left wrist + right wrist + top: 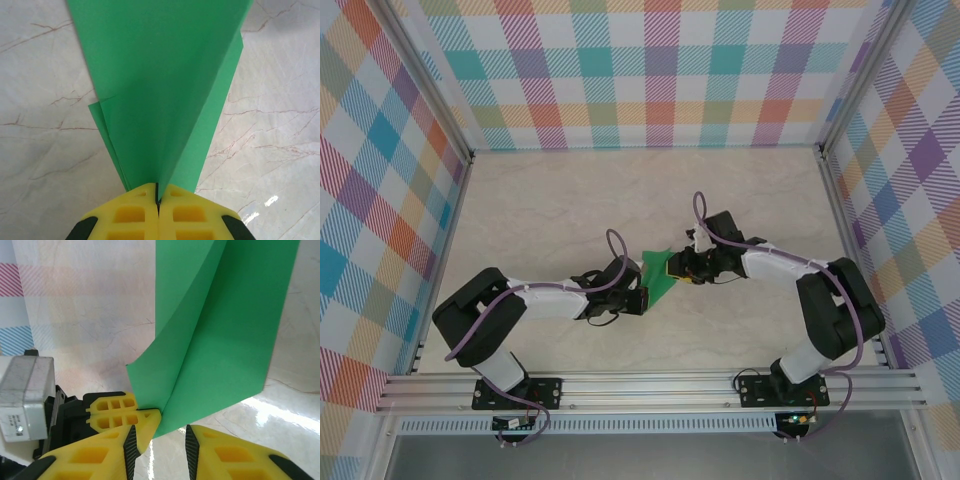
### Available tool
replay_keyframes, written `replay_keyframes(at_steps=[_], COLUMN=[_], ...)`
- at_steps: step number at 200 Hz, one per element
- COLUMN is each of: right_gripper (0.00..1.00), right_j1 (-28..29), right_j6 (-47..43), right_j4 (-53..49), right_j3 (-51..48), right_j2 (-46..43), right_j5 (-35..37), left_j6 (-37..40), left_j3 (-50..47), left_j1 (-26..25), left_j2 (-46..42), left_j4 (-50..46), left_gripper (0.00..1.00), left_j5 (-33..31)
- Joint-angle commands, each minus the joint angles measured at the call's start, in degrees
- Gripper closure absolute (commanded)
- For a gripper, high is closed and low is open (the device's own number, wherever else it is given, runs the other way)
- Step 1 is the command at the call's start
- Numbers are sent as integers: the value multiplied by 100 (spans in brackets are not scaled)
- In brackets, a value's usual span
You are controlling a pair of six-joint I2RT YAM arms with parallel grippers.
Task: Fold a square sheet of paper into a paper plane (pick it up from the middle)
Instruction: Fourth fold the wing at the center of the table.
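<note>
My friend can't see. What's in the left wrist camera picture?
The left hand, yellow-fingered, is shut on the narrow end of a folded green paper, which widens away from it over a pale marbled table.

The table [570, 200] has a pale cream top with a marble pattern, and thin reddish-brown veins run across it. The surface is glossy, and the wrist views catch bright patches of reflected light on it. Checked walls [660, 70] in many colours close its left, far and right sides. A grooved metal rail [650, 385] runs along the near edge. A folded green paper [658, 275] is over the middle of the table; whether it touches the top cannot be told.
</note>
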Motion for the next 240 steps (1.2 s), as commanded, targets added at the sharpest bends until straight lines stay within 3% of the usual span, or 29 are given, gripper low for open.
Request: replay_keyframes(at_steps=[1, 33, 114, 202, 240], right_gripper=[70, 76, 80, 83, 83], right_j1=[125, 267, 445, 449, 449], right_j6=[33, 91, 228, 111, 90], right_j4=[279, 467, 767, 499, 385], right_j3=[126, 293, 820, 1182, 1230], right_j2=[160, 460, 1254, 1805, 1935], right_j5=[-273, -499, -781, -424, -266], left_j6=[-344, -651, -805, -803, -786], left_j3=[-326, -611, -741, -809, -785], left_j1=[145, 261, 359, 371, 365], left_j2=[-85, -76, -31, -92, -178], left_j4=[281, 629, 690, 575, 514], left_gripper=[100, 100, 100, 98, 90], left_j5=[96, 177, 235, 182, 191])
